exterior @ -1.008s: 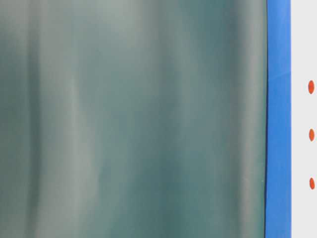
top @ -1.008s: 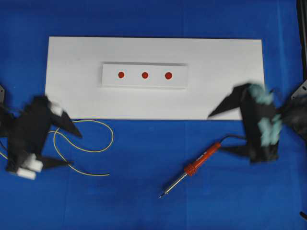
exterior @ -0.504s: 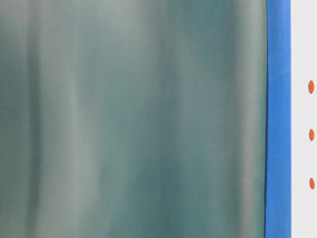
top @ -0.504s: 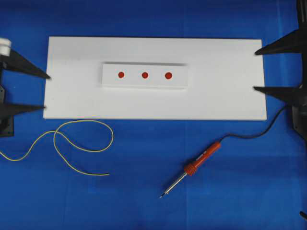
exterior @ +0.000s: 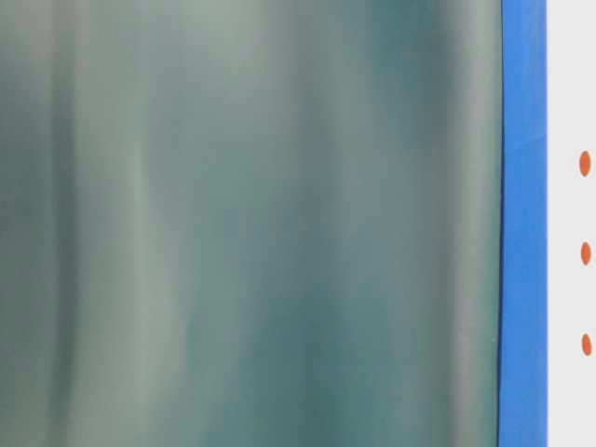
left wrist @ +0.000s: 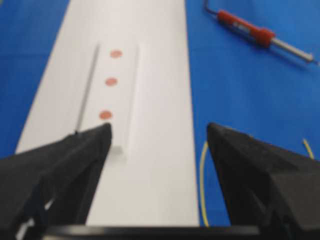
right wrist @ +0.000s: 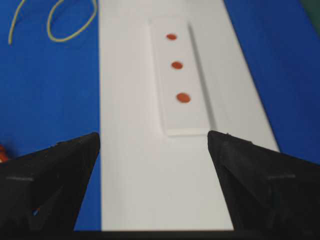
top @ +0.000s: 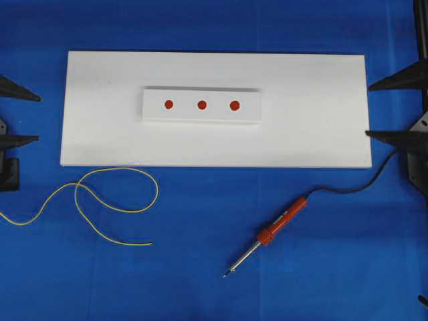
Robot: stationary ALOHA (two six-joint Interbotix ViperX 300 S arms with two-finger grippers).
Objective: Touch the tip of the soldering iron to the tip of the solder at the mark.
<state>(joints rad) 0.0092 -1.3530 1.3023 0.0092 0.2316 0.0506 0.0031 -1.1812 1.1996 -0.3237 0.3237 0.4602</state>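
The soldering iron (top: 284, 221) lies on the blue cloth in front of the white board (top: 301, 134), tip pointing front-left. It also shows in the left wrist view (left wrist: 245, 29). The yellow solder (top: 120, 168) curls loosely at the front left, its free end toward the middle. Three red marks (top: 202, 104) sit on a raised white strip. My left gripper (top: 38, 118) stands open at the board's left end, far from the solder. My right gripper (top: 368, 110) stands open at the right end. Both are empty in the wrist views (left wrist: 158, 127) (right wrist: 154, 135).
The iron's black cord (top: 361, 187) runs right under my right arm. A blurred grey-green surface (exterior: 251, 223) fills most of the table-level view, with a blue strip and the white board with the red marks (exterior: 585, 163) showing at its right edge.
Both arms swung up from the front of the board, near the solder and the cord, to its two ends, then drew back outward. The solder and the iron lie as before.
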